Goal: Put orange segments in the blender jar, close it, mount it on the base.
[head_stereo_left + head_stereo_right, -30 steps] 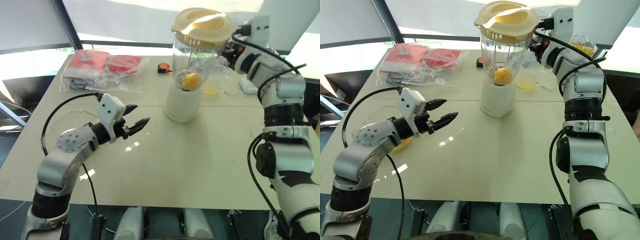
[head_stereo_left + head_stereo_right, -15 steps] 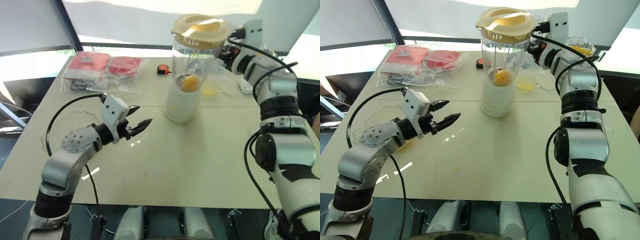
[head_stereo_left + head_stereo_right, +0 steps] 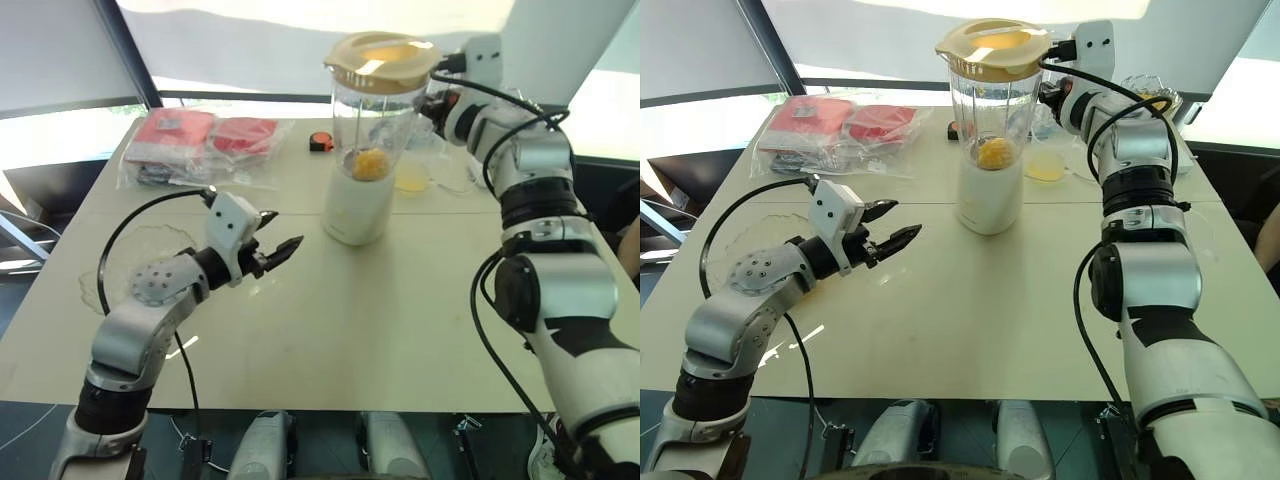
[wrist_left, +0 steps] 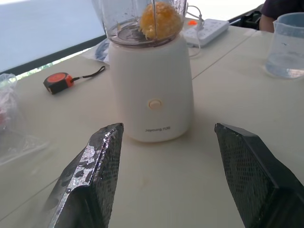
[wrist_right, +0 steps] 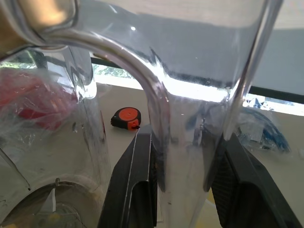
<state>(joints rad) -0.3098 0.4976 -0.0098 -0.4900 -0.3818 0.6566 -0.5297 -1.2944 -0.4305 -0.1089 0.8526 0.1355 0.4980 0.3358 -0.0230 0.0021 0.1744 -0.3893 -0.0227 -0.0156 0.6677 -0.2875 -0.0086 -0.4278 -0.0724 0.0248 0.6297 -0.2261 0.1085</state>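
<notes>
Nearest, the left pincer [image 3: 283,247] hangs over the worktop [image 3: 380,310], its fingers spread wide and empty, pointing toward the base [image 4: 151,102]. Beyond it the jar [image 3: 372,125] sits mounted on that cream base, its pale yellow lid [image 3: 381,58] on, with orange segments [image 3: 368,163] at the bottom. At the jar's far right side the right pincer [image 5: 183,190] is clamped around the clear handle [image 5: 161,109]. Farther back lie a tape measure [image 3: 321,143] and red packets [image 3: 205,135]

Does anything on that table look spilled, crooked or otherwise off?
Nothing stands out. The blender jar sits upright on the base, lid on, orange segments inside. The right gripper clasps its handle; the left gripper hangs open.
</notes>
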